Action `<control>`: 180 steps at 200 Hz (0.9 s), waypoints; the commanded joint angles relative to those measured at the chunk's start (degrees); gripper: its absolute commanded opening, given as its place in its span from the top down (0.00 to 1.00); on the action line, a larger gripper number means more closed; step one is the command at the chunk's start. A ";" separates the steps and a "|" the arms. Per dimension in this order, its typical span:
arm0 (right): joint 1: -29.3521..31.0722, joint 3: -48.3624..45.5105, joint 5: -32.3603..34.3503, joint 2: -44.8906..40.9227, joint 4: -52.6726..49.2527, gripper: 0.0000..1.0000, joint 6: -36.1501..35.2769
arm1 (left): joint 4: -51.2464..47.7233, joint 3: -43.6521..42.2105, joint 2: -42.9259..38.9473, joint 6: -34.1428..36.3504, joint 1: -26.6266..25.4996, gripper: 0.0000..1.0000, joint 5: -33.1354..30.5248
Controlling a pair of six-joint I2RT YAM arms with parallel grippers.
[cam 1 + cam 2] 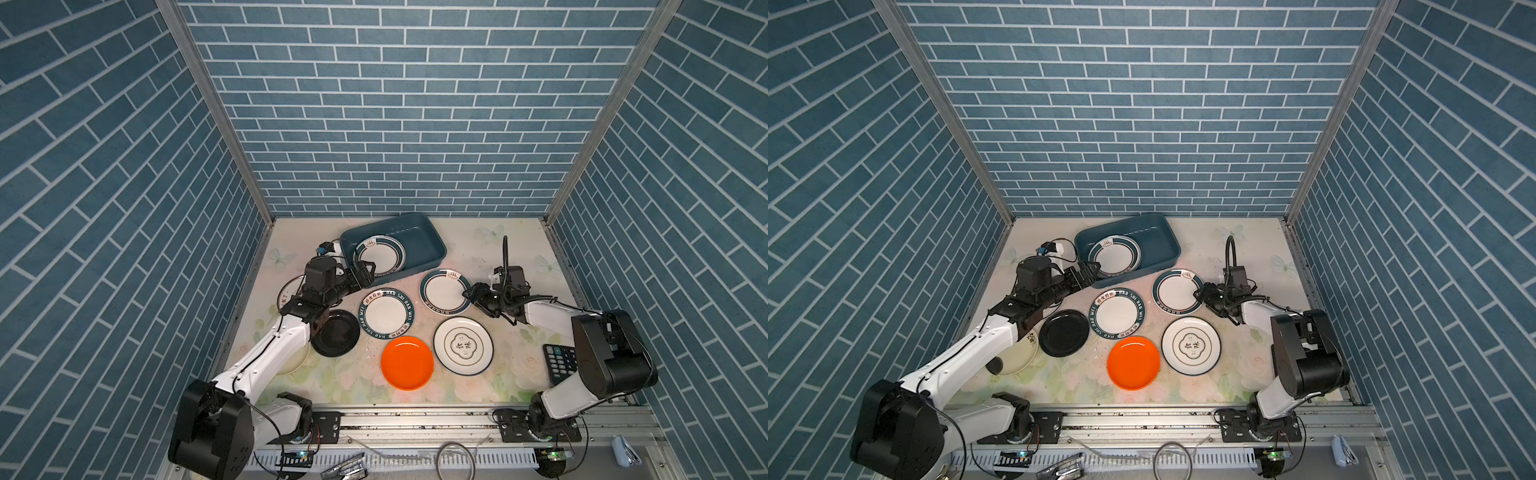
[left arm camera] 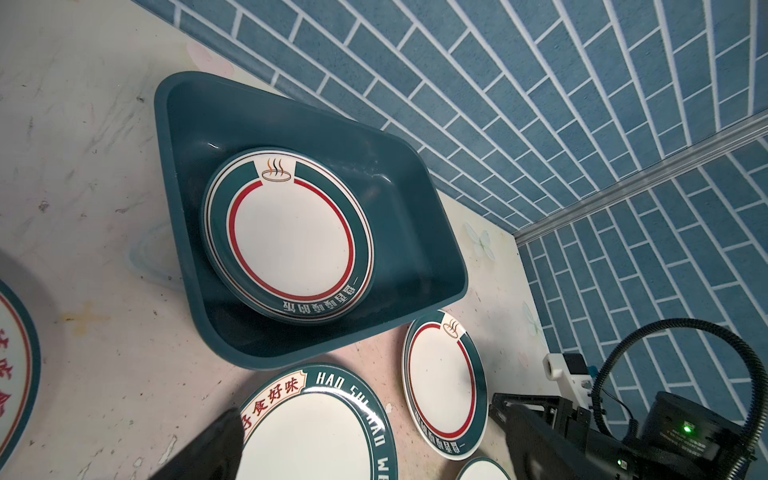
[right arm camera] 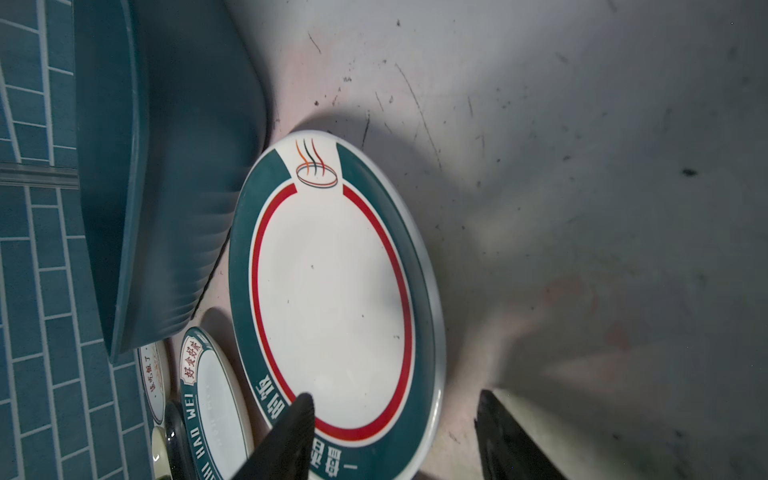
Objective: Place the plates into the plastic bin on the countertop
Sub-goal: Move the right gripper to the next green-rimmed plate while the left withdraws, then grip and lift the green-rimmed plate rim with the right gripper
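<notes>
Teal-rimmed plate (image 3: 332, 291), edge between right jaws

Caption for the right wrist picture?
Right tool, open, straddles the edge of a round teal-rimmed white plate beside the dark teal plastic bin.

Black calc (image 1: 559, 362) at right front, blue brick walls (image 1: 407, 104)

A robot lab cell dressed as a kitchen. Brick-print panels (image 1: 374, 104) meet at bare aluminium posts (image 1: 210, 104). A metal rail (image 1: 415, 422) along the lower edge of both top views carries arm bases (image 1: 291, 413) and loose cables (image 1: 455, 459).
</notes>
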 commanded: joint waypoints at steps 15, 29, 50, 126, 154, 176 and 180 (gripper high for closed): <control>-0.18 1.16 -1.53 2.21 2.67 0.43 1.35 | -0.96 -0.73 -0.25 0.20 -0.14 0.00 0.45; -0.16 1.06 -1.82 2.79 3.34 0.45 1.50 | -0.96 -0.64 -0.17 0.21 -0.13 0.00 0.63; -0.18 0.95 -1.74 3.27 3.87 0.49 1.73 | -1.02 -0.64 -0.14 0.15 -0.09 0.00 0.54; -0.53 0.24 -2.08 4.95 6.90 0.74 3.96 | -1.74 -0.64 0.02 -0.01 -0.07 0.00 0.21; -0.86 -0.01 -2.25 4.87 7.27 0.83 4.07 | -1.75 -0.64 0.27 -0.15 -0.11 0.00 0.10; -1.12 -0.41 -1.85 4.33 7.34 0.92 4.25 | -1.41 -0.71 0.62 -0.54 -0.11 0.00 0.36; -1.15 -0.46 -1.72 4.18 7.34 0.93 4.25 | -1.32 -0.73 0.67 -0.56 -0.11 0.00 0.45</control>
